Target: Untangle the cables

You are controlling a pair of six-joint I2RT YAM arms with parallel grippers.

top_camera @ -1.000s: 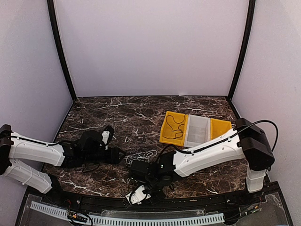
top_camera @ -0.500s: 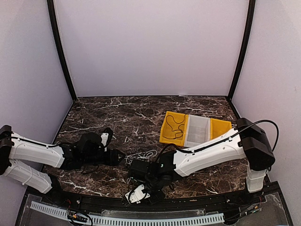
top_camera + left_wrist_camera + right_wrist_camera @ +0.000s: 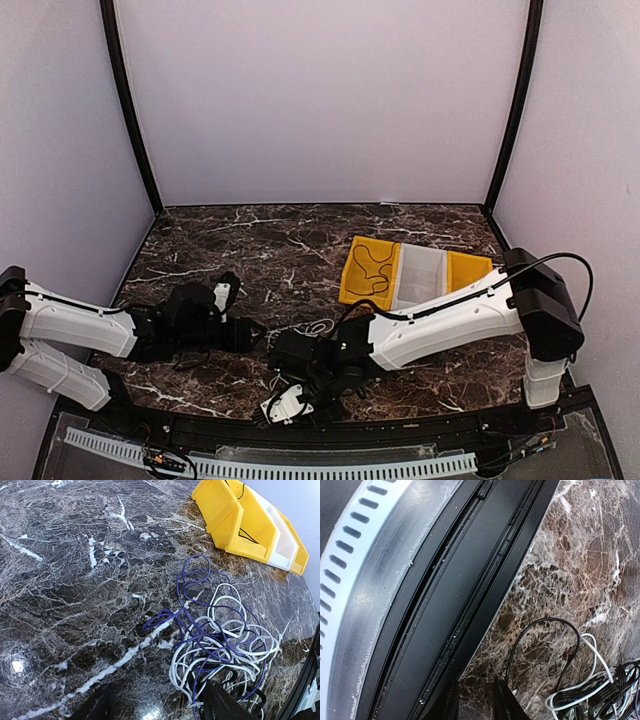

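The tangle of thin white, purple and black cables (image 3: 220, 635) lies on the dark marble bench (image 3: 75, 580) close to its near edge, between my two grippers. It looks light, soft and floppy, so I would pinch one loop that sticks out on the far side. My left gripper (image 3: 157, 707) is wide open beside the pile, holding nothing. My right gripper (image 3: 477, 700) has its fingers (image 3: 504, 700) close together by the black rail (image 3: 470, 580) at the near edge, and I cannot tell if it pinches a cord; bare bench lies left and far, and the yellow and white plastic bins (image 3: 240, 520) sit far right.
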